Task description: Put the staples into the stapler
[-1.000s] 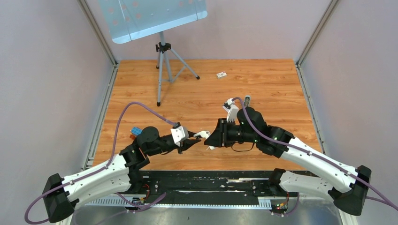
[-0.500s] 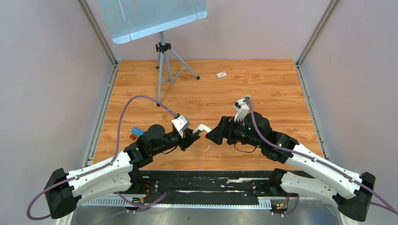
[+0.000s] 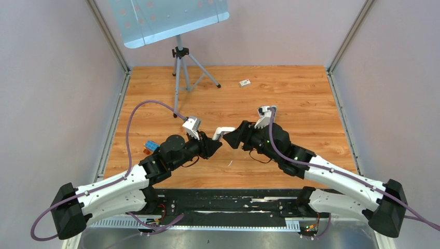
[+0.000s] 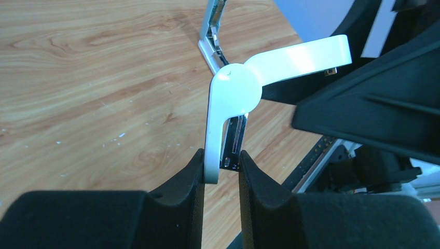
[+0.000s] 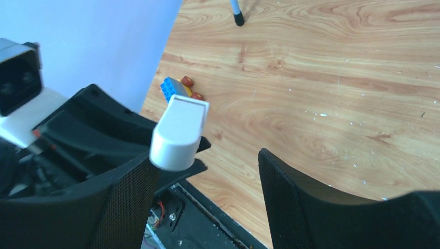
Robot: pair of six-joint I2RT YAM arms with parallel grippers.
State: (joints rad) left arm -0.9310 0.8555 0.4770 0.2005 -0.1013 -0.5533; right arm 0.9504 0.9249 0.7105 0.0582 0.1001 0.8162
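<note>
White stapler (image 4: 228,93) hangs above the table (image 3: 290,93) between the 2 arms, swung open at its hinge. The left gripper (image 4: 221,158) is clamped on the lower end of its body, where the metal rail (image 4: 234,140) shows between the fingers. The cover (image 5: 179,132) juts toward the right gripper (image 5: 206,155). That gripper's jaws stand wide apart and hold nothing, and the cover's tip sits just beside the inner face of 1 finger.

The staples (image 3: 230,163) are probably already in the stapler's rail, though they are too small to be sure. Neither gripper holds any loose ones. The printed box (image 3: 245,82) lies well apart, near the far edge.

The step in hand looks like taking the open cover to swing it shut. To do it well, the right gripper should:
- close on the cover, or press it, to fold it down onto the body;
- stay up at the stapler while it works on the cover;
- push lightly enough that the body does not twist in the left gripper.

Meanwhile the left arm should hold steady and turn the rail's channel upward. The cover then goes down, lined up along the rail, and should be let go only once it is shut.
</note>
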